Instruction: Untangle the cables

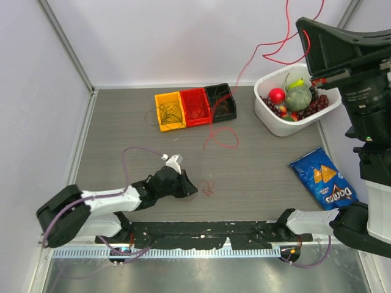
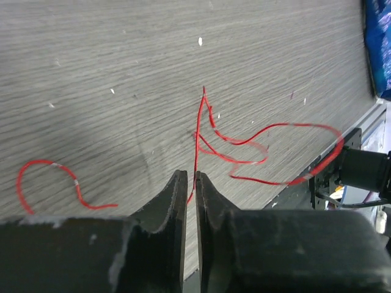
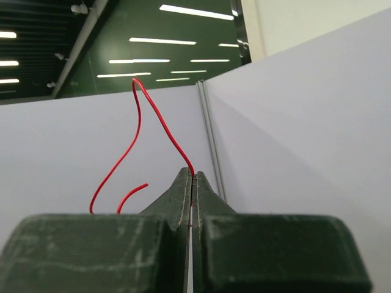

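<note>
A small tangle of red cable (image 1: 208, 188) (image 2: 244, 141) lies on the grey table just right of my left gripper (image 1: 190, 185) (image 2: 190, 176). Its jaws stand almost together, with one strand of that cable running up between the tips. A separate red curl (image 2: 49, 165) lies to the left. My right gripper (image 1: 300, 27) (image 3: 192, 175) is raised high at the back right, shut on a long red cable (image 3: 156, 116). That long red cable (image 1: 244, 67) hangs down to a loop on the table (image 1: 221, 139).
Yellow (image 1: 170, 110), red (image 1: 195, 106) and black (image 1: 221, 102) bins holding thin wires stand at the back. A white tub (image 1: 278, 125) of fruit is at the back right. A blue chips bag (image 1: 324, 178) (image 2: 382, 49) lies on the right.
</note>
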Motion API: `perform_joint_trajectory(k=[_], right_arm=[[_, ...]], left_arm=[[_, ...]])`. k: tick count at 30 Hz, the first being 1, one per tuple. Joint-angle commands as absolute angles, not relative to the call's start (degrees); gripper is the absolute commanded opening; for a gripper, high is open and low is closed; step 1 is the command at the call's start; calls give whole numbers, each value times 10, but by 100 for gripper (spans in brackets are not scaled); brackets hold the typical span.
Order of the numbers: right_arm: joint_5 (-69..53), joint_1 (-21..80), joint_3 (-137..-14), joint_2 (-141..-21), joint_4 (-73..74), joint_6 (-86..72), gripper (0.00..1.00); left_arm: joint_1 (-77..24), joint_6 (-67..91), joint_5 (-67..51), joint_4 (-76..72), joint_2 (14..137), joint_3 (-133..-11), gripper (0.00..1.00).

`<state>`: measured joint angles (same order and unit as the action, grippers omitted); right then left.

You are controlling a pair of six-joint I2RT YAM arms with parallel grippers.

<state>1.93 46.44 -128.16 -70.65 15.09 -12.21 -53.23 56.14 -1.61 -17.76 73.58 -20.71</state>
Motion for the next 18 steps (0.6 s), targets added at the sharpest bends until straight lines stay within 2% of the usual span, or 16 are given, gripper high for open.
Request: perform_joint_trajectory(k=[1,5,8,13,15,18], right_arm=[[81,466,-1191,-739,107,-73,1],[138,466,-1085,-743,7,-31,1],[172,461,-1061,-768,-29,-7,1],[156,438,-1035,-804,-82,-3,1],[156,431,-1035,-820,-96,-3,1],[135,408,-1025,-842,-120,13,1]], left_arm=[[-533,526,59,-27,614,-234,13],[-533,510,117,77,497,-251,0],[-533,505,152,141,421,-264,0],[-532,514,189,227,344,-279,2],[-533,516,196,241,316,-284,17],[-532,516,212,260,282,-296,49]])
